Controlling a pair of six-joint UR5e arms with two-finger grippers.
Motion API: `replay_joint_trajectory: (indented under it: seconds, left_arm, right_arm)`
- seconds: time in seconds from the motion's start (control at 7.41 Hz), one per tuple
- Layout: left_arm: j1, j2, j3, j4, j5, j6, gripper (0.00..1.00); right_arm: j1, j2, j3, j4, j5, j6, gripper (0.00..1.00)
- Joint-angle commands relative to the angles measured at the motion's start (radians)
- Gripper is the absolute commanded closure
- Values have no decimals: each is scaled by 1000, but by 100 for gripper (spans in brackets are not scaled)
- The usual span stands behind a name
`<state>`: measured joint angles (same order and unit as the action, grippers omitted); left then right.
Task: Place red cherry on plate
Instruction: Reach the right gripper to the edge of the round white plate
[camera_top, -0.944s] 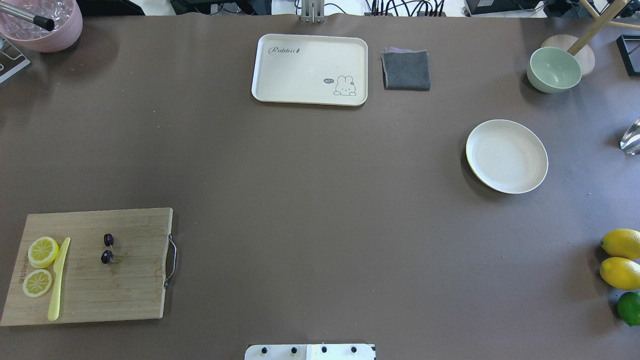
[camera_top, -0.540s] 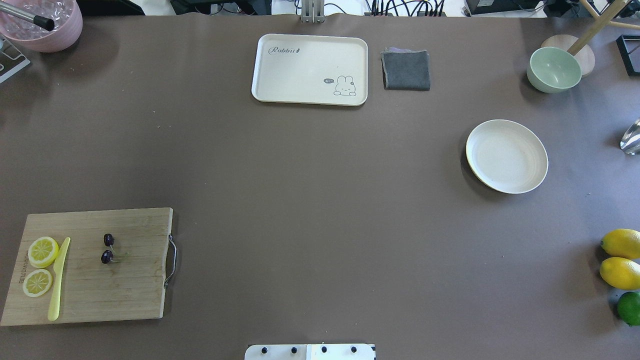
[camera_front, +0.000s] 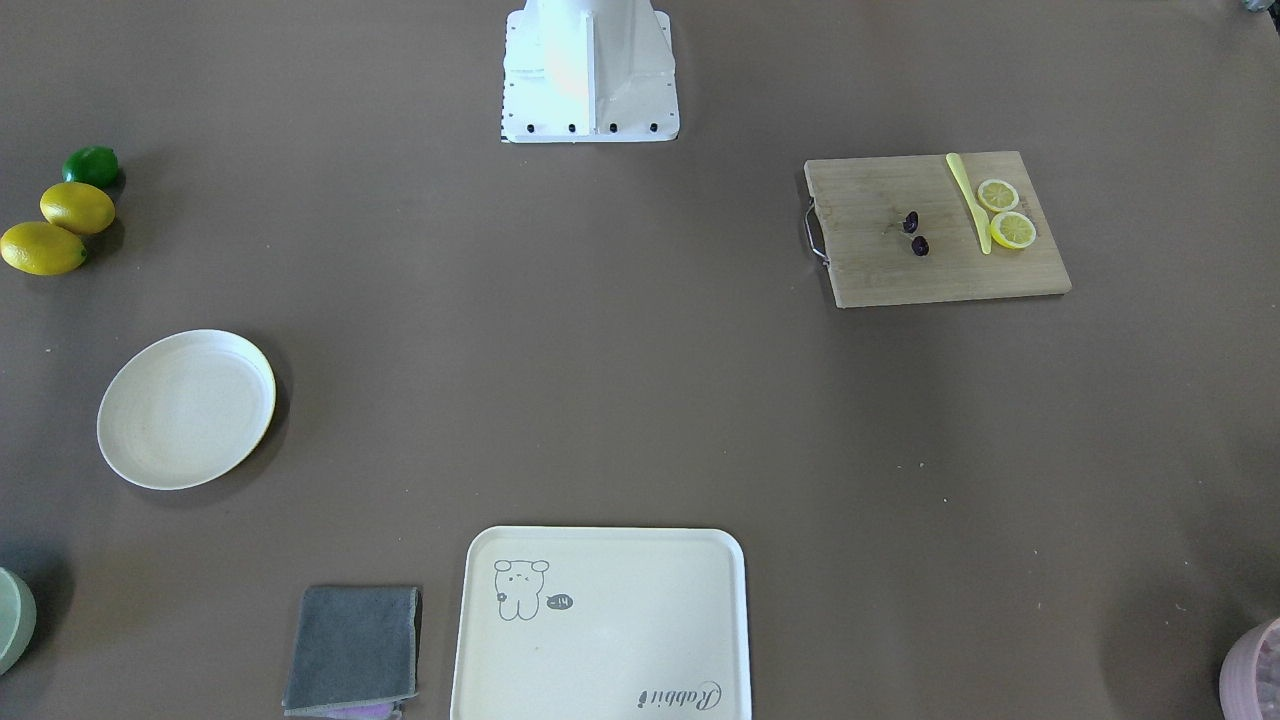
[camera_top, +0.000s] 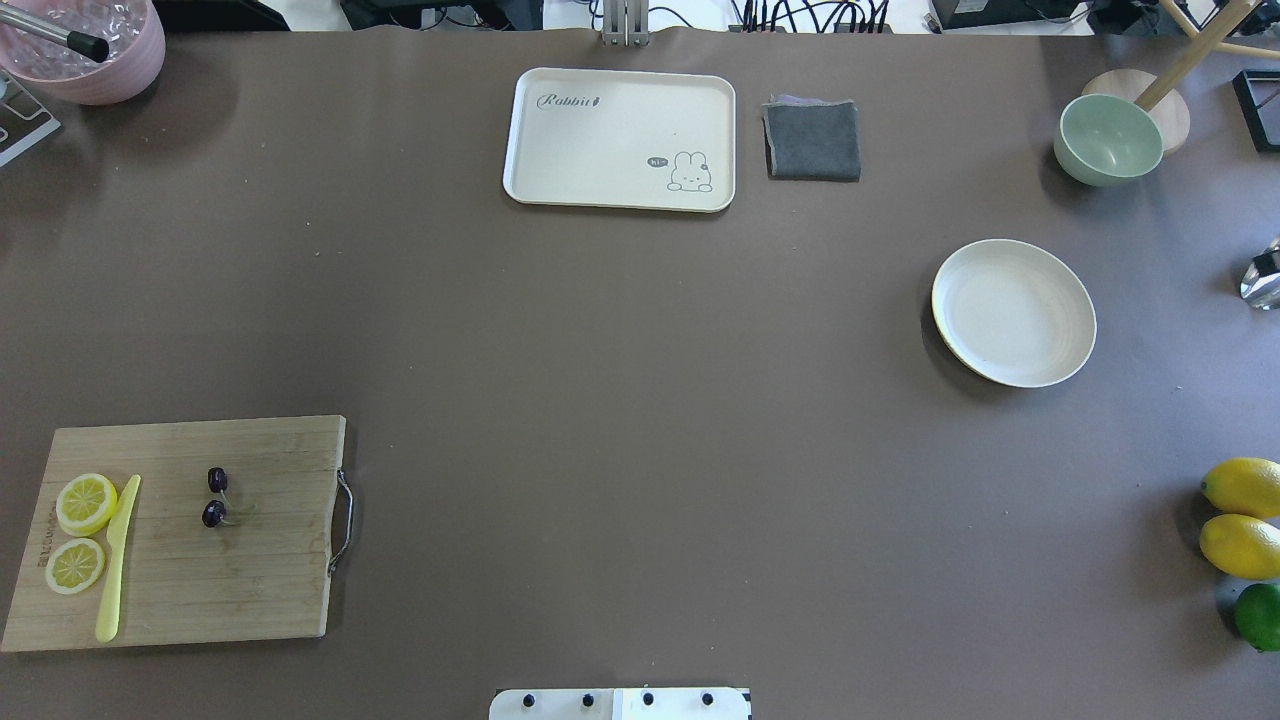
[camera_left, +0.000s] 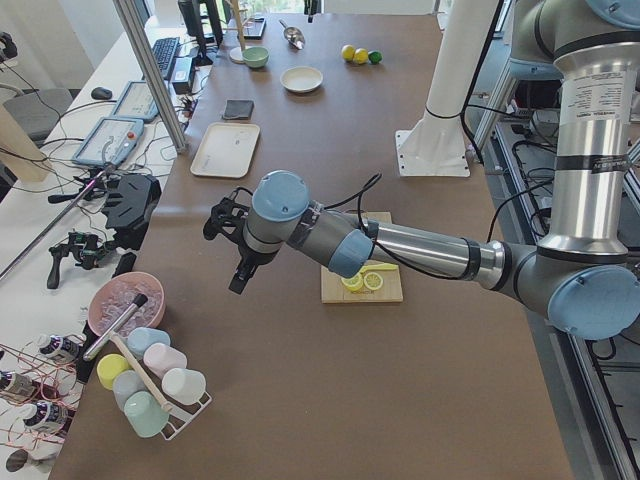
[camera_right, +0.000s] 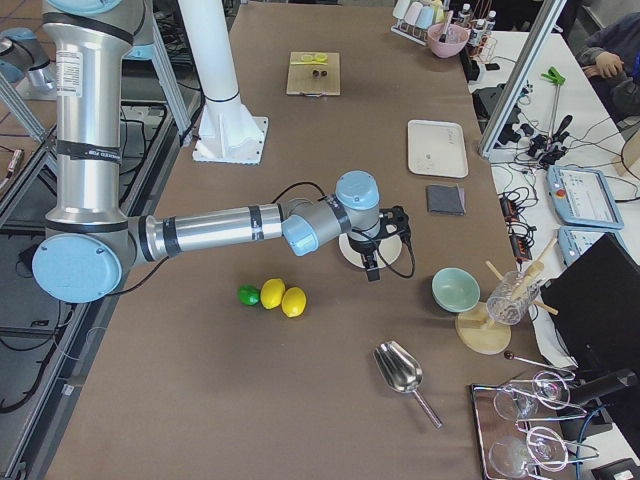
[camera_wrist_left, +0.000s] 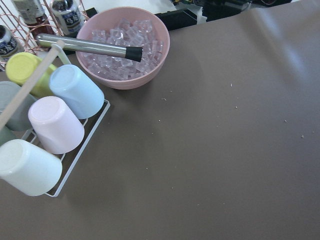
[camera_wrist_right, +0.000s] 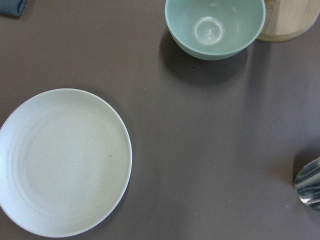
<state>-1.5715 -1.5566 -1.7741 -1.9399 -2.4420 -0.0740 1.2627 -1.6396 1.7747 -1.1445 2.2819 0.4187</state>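
The red cherry (camera_top: 213, 514), two tiny dark fruits on thin green stems, lies on the wooden cutting board (camera_top: 260, 560) at the near left, also visible as the red cherry (camera_front: 919, 245) from the front. The empty cream plate (camera_top: 1013, 312) sits far off at the right, and fills the lower left of the right wrist view (camera_wrist_right: 62, 160). My left gripper (camera_left: 240, 272) hangs above bare table between the board and a pink bowl. My right gripper (camera_right: 372, 266) hovers just beside the plate. From these side views I cannot tell whether either is open or shut.
On the board lie two lemon slices (camera_top: 80, 530) and a yellow knife (camera_top: 115, 560). A cream tray (camera_top: 620, 138) and grey cloth (camera_top: 812, 140) sit at the far edge. A green bowl (camera_top: 1108, 138), lemons and a lime (camera_top: 1251, 600), a pink ice bowl (camera_wrist_left: 122, 47) and cups (camera_wrist_left: 55, 125) line the ends.
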Motion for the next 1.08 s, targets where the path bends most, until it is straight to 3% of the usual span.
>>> replay_joint_trajectory:
  seconds: [0.0,0.4,0.67,0.81,0.94]
  left_arm:
    - [18,-3,-1,-5,0,-4,2]
    - [18,-4,-5,-20,0,-6,2]
    - [18,-7,-4,-21,4,-6,2]
    - [18,-8,-4,-21,6,-6,2]
    - [18,-10,-4,-21,5,-6,2]
  right_arm:
    - [-124,29,-145,247,-74,266,5]
    - [-264,75,-308,489,-180,545,23]
    - [-321,73,-314,522,-229,665,48]
    - [-327,73,-313,525,-235,686,65]
    - [-327,75,-304,525,-236,727,100]
